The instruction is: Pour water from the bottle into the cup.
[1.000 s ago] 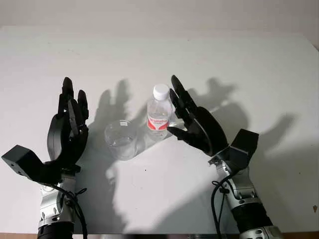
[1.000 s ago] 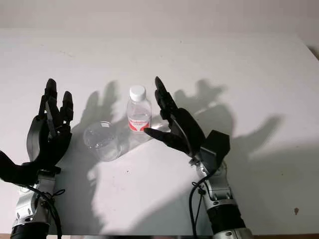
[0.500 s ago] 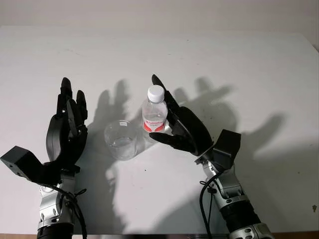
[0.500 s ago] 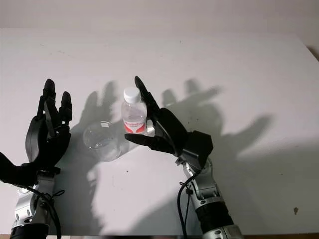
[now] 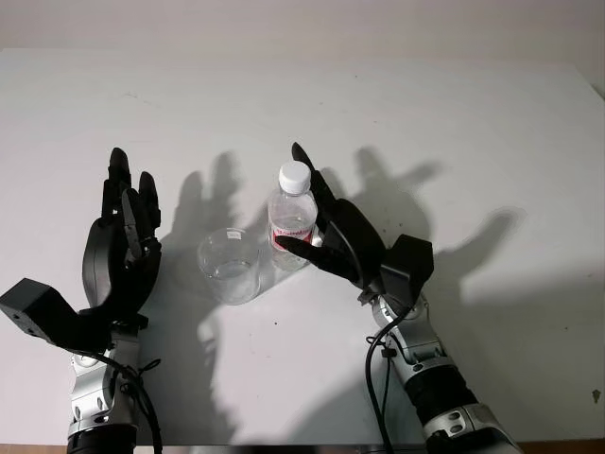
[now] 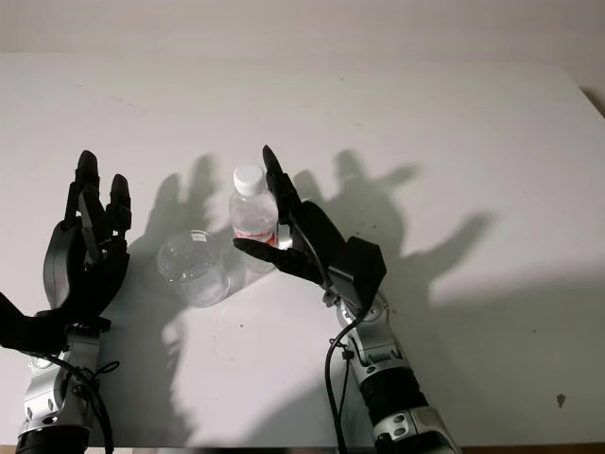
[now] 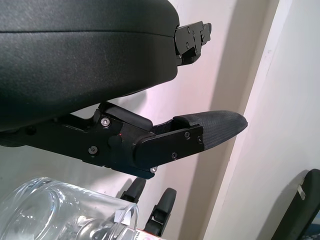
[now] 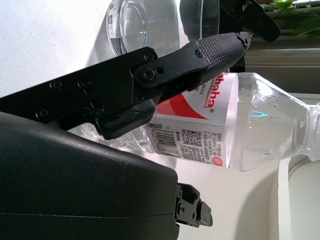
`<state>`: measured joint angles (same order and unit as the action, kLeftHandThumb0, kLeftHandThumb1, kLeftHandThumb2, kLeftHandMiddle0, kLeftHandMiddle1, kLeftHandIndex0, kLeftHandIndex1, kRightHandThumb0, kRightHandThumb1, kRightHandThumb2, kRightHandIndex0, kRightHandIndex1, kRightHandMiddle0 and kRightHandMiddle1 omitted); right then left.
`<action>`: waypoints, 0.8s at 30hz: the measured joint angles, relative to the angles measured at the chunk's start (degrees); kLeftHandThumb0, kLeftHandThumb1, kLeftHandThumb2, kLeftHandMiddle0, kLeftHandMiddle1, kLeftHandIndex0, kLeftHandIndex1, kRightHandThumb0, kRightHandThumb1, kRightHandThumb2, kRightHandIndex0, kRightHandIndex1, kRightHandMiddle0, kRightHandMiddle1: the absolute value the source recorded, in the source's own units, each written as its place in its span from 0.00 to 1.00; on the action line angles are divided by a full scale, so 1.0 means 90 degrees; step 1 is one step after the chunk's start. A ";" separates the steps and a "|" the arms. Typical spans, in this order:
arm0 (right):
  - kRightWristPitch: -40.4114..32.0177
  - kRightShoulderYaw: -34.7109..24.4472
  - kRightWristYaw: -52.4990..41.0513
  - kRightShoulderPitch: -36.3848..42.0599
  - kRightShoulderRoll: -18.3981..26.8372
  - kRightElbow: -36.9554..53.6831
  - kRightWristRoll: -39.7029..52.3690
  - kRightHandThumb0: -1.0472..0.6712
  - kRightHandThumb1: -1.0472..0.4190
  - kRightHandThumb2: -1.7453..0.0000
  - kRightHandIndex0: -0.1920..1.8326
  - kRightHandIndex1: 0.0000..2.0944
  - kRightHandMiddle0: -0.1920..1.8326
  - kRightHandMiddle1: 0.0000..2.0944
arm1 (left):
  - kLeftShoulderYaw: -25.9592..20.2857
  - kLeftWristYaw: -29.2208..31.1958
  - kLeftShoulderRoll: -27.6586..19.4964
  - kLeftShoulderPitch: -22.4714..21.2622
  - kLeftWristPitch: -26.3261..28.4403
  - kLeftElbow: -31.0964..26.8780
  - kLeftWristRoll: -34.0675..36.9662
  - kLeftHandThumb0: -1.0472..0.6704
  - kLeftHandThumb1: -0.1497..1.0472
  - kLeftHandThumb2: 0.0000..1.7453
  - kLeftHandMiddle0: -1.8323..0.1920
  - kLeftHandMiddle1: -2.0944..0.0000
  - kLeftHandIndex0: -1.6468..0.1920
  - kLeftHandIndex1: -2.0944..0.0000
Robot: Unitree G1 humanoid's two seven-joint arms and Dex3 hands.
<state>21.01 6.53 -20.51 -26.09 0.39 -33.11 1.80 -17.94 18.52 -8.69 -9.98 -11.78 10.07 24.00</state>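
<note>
A clear water bottle [image 5: 289, 214] with a white cap and a red label stands upright at mid-table. Just left of it is a clear plastic cup [image 5: 229, 266], upright. My right hand [image 5: 307, 213] wraps the bottle from the right: its thumb lies across the front of the label and its fingers [image 5: 301, 159] rise behind the bottle. In the right wrist view the thumb [image 8: 200, 60] crosses the label of the bottle [image 8: 210, 132], with the cup [image 8: 145, 22] beyond. My left hand [image 5: 123, 227] is open, held up to the left of the cup and apart from it.
The white table [image 5: 454, 123] runs wide on all sides, and dark hand shadows fall on it behind the bottle. The cup's rim [image 7: 55, 210] lies near the left hand in the left wrist view.
My right hand has moved left onto the bottle, and its thumb has swung across the label. The bottle has been nudged slightly left. The left hand and the cup have barely moved.
</note>
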 measured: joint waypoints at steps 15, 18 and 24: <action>0.0053 -0.0077 -0.0551 -0.0190 -0.0055 -0.0149 0.0320 0.10 0.06 0.97 0.00 0.00 0.00 0.00 | 0.0015 -0.0049 -0.0003 -0.0034 0.0001 0.0026 -0.0013 0.20 1.00 0.36 1.00 1.00 1.00 1.00; 0.0027 -0.0097 -0.0581 -0.0264 -0.0068 -0.0135 0.0379 0.15 0.07 0.97 0.03 0.02 0.05 0.03 | 0.0017 -0.0048 -0.0003 -0.0074 0.0000 0.0062 -0.0013 0.20 1.00 0.36 1.00 1.00 1.00 1.00; 0.0031 -0.0129 -0.0188 -0.0331 -0.0223 -0.0125 0.0304 0.28 0.03 0.97 0.04 0.86 0.02 0.85 | 0.0017 -0.0045 -0.0004 -0.0109 -0.0011 0.0090 -0.0021 0.20 1.00 0.36 1.00 1.00 1.00 1.00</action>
<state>21.29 5.37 -22.20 -29.08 -1.62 -34.23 4.54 -17.78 18.11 -8.72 -10.96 -11.87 10.89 23.81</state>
